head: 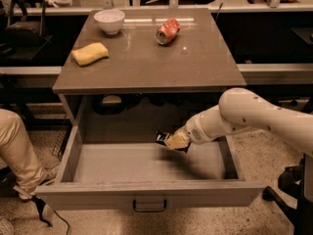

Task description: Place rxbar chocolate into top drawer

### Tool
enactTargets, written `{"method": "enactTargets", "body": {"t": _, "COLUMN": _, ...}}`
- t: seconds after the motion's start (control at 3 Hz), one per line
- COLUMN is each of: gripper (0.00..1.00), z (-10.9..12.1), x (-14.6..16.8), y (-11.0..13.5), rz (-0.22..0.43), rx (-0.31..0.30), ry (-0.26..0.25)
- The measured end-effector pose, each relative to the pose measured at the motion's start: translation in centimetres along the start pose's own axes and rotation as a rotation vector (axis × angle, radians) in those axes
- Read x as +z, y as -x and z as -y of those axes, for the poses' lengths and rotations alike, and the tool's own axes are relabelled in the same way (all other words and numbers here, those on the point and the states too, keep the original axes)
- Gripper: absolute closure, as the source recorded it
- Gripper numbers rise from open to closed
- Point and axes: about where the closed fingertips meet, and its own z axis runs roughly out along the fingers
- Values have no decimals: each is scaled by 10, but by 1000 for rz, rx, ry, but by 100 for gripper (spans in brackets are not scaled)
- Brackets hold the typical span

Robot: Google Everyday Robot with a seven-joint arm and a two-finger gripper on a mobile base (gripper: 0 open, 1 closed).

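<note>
The rxbar chocolate hangs just right of frame centre, above the floor of the open top drawer, one end still at the gripper, its jaws opening to release it. It looks light, flat and slippery-wrapped, so a firm end grip seemed right. The desk sits above.

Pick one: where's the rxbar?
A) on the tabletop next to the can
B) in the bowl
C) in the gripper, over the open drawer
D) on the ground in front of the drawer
C: the gripper is opening on the rxbar, releasing it over the inside of the open drawer. The bar's dark end sticks out to the gripper's left.
</note>
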Motion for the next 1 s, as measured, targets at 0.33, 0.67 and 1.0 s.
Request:
{"method": "enactTargets", "body": {"t": 0.33, "gripper": 7, "z": 5, "x": -2, "y": 0, "rz": -2, "rx": 0, "ry": -9}}
{"method": "enactTargets", "body": {"t": 0.67, "gripper": 0, "z": 34, "x": -32, "y": -13, "rz": 16, "rx": 26, "ry": -44}}
{"method": "enactTargets", "body": {"t": 1.0, "gripper": 0, "z": 74, "x": -102, "y": -29, "rz": -10, "rx": 56, "ry": -117}}
